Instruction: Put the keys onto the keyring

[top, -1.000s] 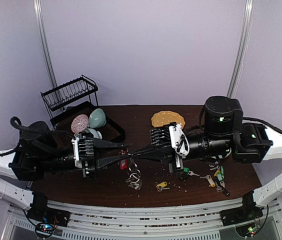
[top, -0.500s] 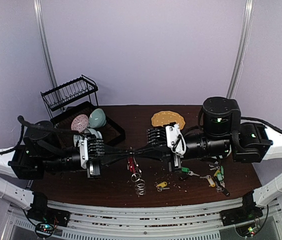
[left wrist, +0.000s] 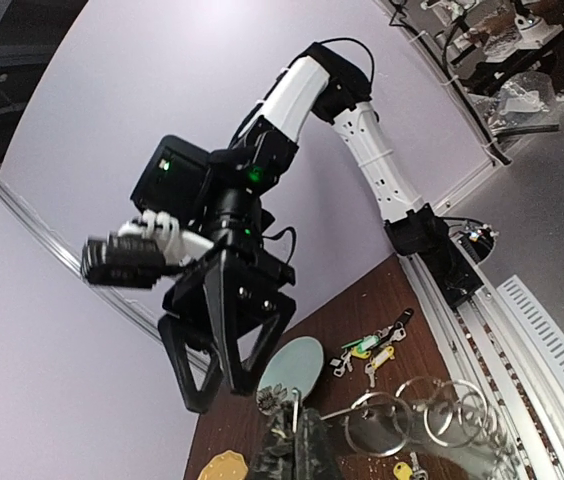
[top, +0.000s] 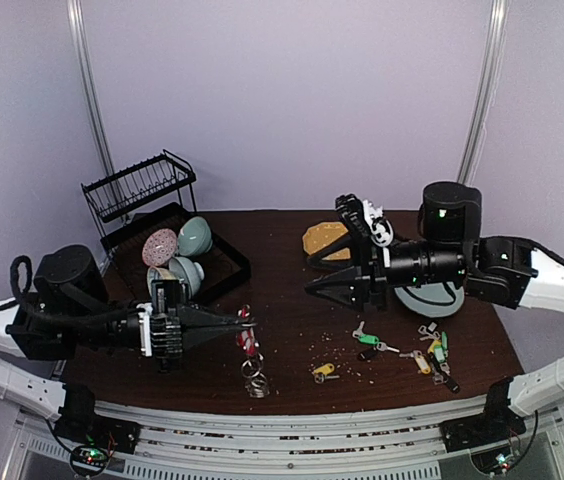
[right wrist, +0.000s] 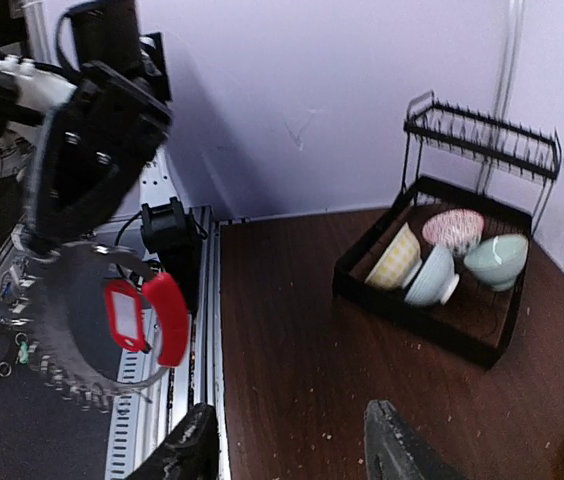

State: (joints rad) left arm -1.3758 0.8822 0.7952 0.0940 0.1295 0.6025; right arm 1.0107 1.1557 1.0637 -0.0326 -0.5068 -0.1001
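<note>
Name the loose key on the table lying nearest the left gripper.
The yellow-tagged key, alone near the front edge; the green-tagged key and the rest lie farther right.

Both arms have white link shells, black cylindrical joint housings and looping black cables.

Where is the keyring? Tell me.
In the top view the keyring hangs from the shut left hand, left of centre over the table, in front of the dish rack.
</note>
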